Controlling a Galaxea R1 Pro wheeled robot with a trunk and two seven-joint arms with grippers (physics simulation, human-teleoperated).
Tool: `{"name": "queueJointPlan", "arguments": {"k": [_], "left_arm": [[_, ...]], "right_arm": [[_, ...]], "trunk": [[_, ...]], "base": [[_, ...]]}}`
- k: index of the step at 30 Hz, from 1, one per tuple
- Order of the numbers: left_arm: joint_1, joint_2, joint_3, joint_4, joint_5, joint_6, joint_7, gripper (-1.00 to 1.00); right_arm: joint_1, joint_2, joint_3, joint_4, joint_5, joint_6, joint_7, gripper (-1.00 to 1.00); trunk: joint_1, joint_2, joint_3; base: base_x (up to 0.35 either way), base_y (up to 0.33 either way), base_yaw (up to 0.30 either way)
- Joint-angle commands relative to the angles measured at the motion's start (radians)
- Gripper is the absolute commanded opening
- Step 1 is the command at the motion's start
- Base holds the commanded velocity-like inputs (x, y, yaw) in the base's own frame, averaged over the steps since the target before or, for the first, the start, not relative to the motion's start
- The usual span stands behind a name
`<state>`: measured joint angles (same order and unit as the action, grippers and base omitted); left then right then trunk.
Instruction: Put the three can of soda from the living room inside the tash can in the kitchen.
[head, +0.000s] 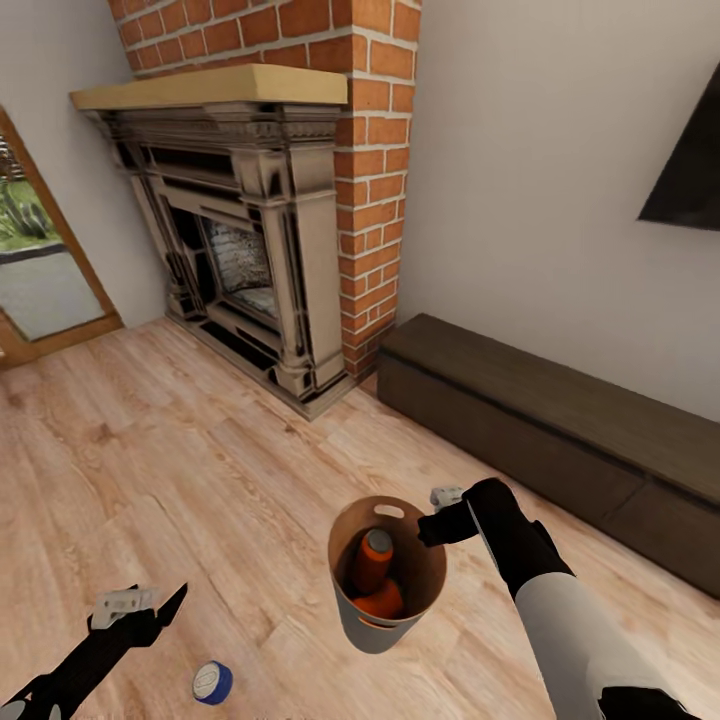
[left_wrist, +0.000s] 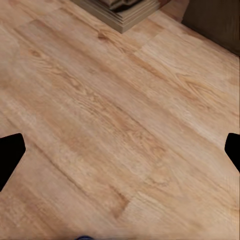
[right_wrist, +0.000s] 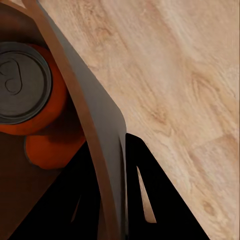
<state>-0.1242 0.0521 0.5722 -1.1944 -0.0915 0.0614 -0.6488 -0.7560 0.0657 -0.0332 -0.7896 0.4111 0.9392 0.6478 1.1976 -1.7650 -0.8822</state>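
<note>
Living-room floorboards (head: 180, 450) lie under both your arms. Your right gripper (head: 440, 525) is clamped on the rim of the trash pail (head: 385, 625), one finger inside and one outside the wall, holding it off the floor. Two orange cans (head: 372, 560) sit inside, just beside those jaws. Your left gripper (head: 135, 608) hangs with its jaws spread wide and empty. The blue can (head: 212, 682) lies on the boards just beside it. Beyond stand the brick fireplace (head: 260, 230) and dark bench (head: 540, 410).
</note>
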Motion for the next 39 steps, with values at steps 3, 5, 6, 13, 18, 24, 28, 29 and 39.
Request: {"name": "queueJointPlan", "arguments": {"k": [3,5,6,13,18,24,28,29,39], "left_arm": [[0.000,0.000,0.000,0.001,0.000,0.000,0.001,1.00],[0.000,0.000,0.000,0.001,0.000,0.000,0.002,1.00],[0.000,0.000,0.000,0.001,0.000,0.000,0.002,1.00],[0.000,0.000,0.000,0.004,-0.003,0.000,0.003,1.00],[0.000,0.000,-0.001,0.005,-0.003,0.000,0.003,1.00],[0.000,0.000,-0.001,0.005,-0.005,0.000,0.006,1.00],[-0.001,0.000,0.000,0.006,-0.005,0.000,0.020,1.00],[-0.001,0.000,0.000,0.006,-0.005,0.000,0.025,1.00],[-0.006,0.001,-0.003,0.157,-0.007,0.006,0.145,1.00]], "right_arm": [[0.000,0.000,-0.001,0.000,-0.025,0.009,0.006,-1.00],[0.000,0.000,-0.001,0.000,-0.025,0.009,0.006,-1.00],[0.000,0.000,-0.002,0.000,-0.025,0.009,0.006,-1.00],[0.000,-0.001,-0.002,0.000,-0.026,0.009,0.007,-1.00],[0.000,-0.001,-0.002,0.000,-0.026,0.009,0.007,-1.00],[0.000,0.000,-0.002,0.001,-0.027,0.009,0.007,-1.00],[0.000,-0.001,-0.003,0.001,-0.027,0.009,0.007,-1.00],[0.000,-0.001,-0.003,0.001,-0.026,0.009,0.007,-1.00],[0.000,-0.001,-0.005,-0.002,-0.025,0.009,0.006,-1.00]], "trunk": [[0.000,0.000,0.000],[0.000,0.000,0.000],[0.000,0.000,0.000],[0.000,0.000,0.000],[0.000,0.000,0.000],[0.000,0.000,0.000],[0.000,0.000,0.000],[0.000,0.000,0.000],[0.038,-0.070,-0.031]], "base": [[0.006,0.237,0.245],[0.053,0.162,0.235],[0.090,0.108,0.229],[0.245,0.032,0.139],[0.317,0.003,0.016],[0.156,0.000,0.003],[0.027,0.000,0.000],[0.012,0.000,0.000],[0.001,0.000,0.000]]}}
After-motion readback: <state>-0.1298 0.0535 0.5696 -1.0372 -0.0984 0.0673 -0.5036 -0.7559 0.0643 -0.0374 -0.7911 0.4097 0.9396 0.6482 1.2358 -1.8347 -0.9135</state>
